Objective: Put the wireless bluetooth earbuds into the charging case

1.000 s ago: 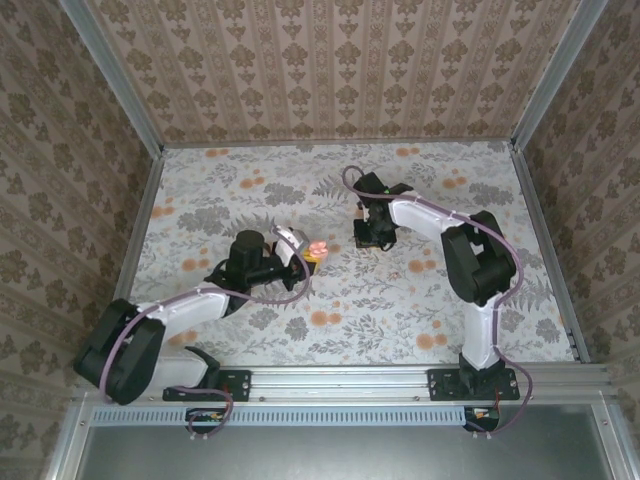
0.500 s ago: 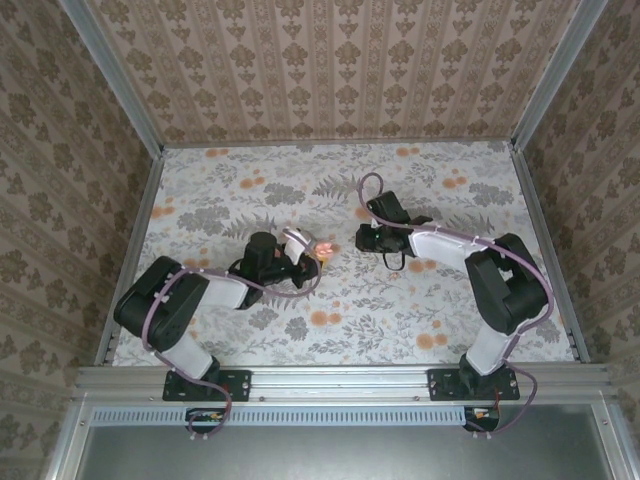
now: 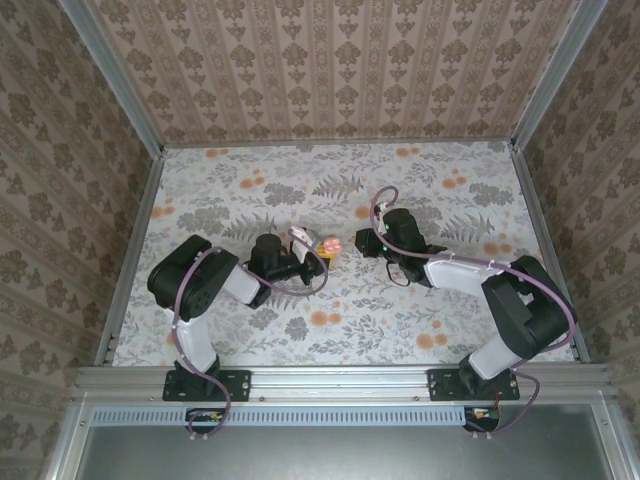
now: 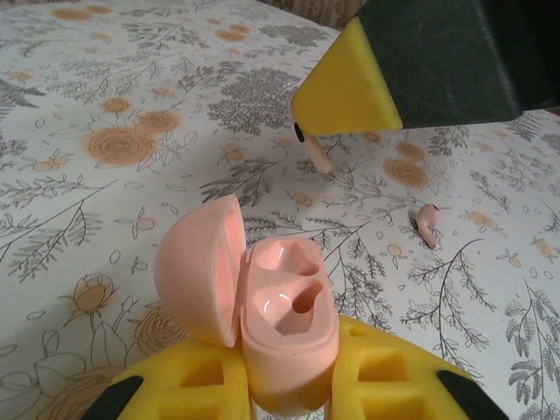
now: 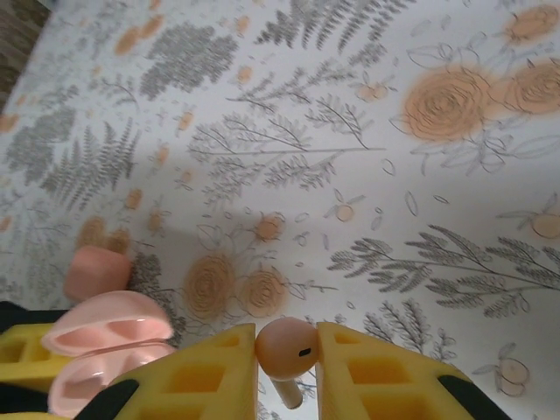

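Note:
My left gripper [image 4: 289, 372] is shut on the pink charging case [image 4: 290, 328], held upright with its lid [image 4: 197, 271] swung open to the left and both sockets bare. From above, the case [image 3: 327, 245] sits mid-table in the left gripper [image 3: 320, 250]. My right gripper [image 5: 287, 350] is shut on one of the earbuds [image 5: 285, 346], stem pointing down; it hovers just right of the case [image 5: 96, 350]. In the left wrist view its yellow finger [image 4: 350, 87] hangs above the case, with the stem [image 4: 318, 157] poking out below. A second earbud [image 4: 428, 223] lies on the table to the right.
The floral tabletop [image 3: 300, 190] is fenced by metal rails and patterned walls on three sides. A salmon rounded block [image 5: 96, 271] lies on the table just beyond the case. The right gripper [image 3: 362, 243] faces the left one across a small gap.
The left gripper has carried the case slightly right. The right gripper, with its earbud, has risen higher above the table. Both arms have folded their elbows differently.

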`<control>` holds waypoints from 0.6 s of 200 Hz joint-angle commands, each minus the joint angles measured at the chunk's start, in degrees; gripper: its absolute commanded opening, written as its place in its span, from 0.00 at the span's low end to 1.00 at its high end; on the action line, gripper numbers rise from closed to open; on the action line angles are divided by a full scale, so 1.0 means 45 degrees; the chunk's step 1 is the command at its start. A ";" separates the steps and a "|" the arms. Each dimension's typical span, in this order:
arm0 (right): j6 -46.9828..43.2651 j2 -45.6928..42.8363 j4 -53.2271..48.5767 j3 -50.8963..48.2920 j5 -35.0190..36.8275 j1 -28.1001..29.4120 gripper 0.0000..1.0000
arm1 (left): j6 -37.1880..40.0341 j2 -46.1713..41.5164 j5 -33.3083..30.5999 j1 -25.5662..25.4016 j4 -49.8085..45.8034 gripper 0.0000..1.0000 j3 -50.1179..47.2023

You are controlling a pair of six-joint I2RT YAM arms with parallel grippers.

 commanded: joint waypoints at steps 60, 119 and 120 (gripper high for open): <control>-0.0083 -0.0327 0.4786 -0.1063 -0.0177 0.0990 0.22 | -0.0521 0.0070 0.0402 -0.0121 0.1512 0.12 0.0446; -0.0125 0.0003 0.5439 -0.0864 -0.0014 0.1367 0.22 | -0.0988 0.0129 0.0350 -0.0038 0.1583 0.12 0.0661; -0.0134 0.0006 0.5440 -0.0856 -0.0014 0.1368 0.22 | -0.0994 0.0119 0.0350 -0.0038 0.1586 0.12 0.0652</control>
